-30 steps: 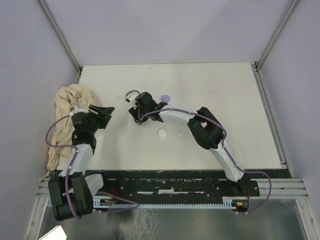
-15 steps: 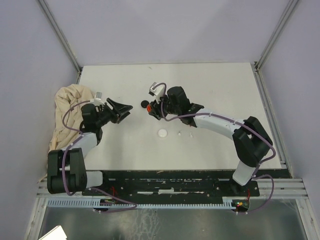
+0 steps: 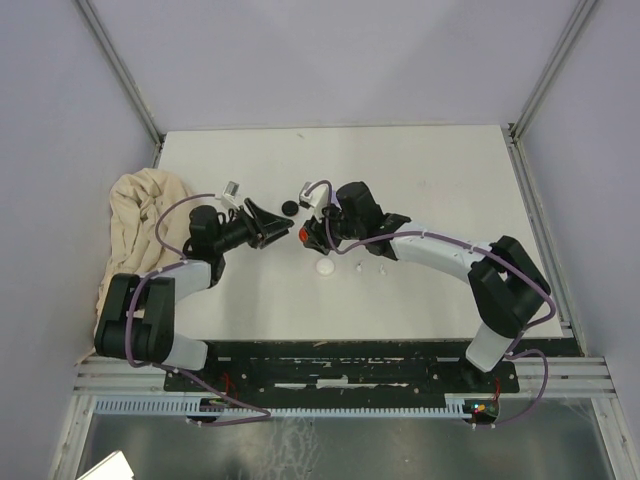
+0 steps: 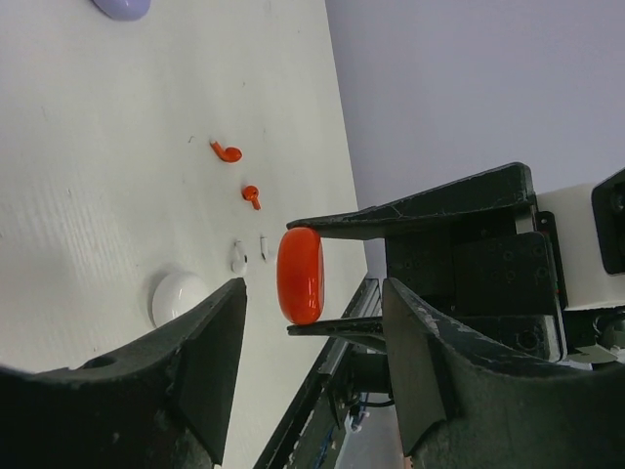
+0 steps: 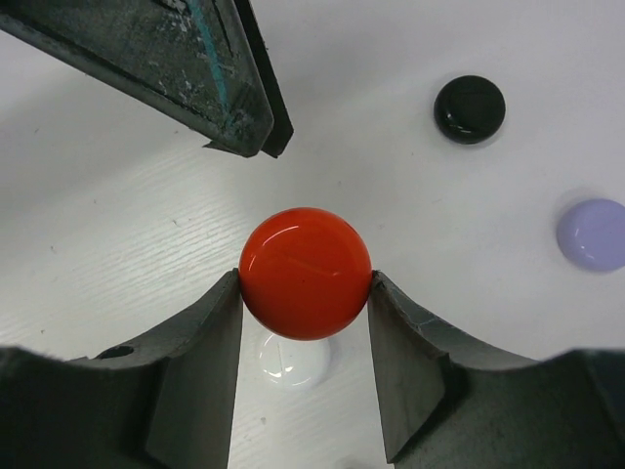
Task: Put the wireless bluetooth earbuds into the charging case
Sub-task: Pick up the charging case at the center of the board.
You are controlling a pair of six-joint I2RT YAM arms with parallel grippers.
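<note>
Four earbuds (image 4: pixel 252 195) can be made out, all of them together only in the left wrist view. In the top view the right arm (image 3: pixel 440 255) covers the lilac disc (image 5: pixel 591 234) and the red earbuds (image 4: pixel 227 152). Both wrist views cut the lilac disc at the frame edge. The white disc (image 5: pixel 293 363) sits partly hidden behind the red disc (image 5: pixel 306 273) in the right wrist view. The red disc does not touch the surface (image 3: pixel 450 180).

The right fingers (image 5: pixel 200 371) are clamped on the red disc's rim, holding it upright on edge. The left fingers (image 4: pixel 210 362) stand apart with nothing held, their tips aimed at the red disc's rim, just beside it and not touching. All four earbuds lie on the surface, apart from both sets of fingers. The two red earbuds lie past the red disc toward the lilac disc. The two white earbuds (image 4: pixel 238 257) lie closer to the red disc, just beside the white disc.

A crumpled cloth (image 3: pixel 135 230) lies well to the left of the red disc, at the surface's edge. The black disc (image 3: pixel 288 207) lies near the red disc on its far side, close to the left fingers' tips.
</note>
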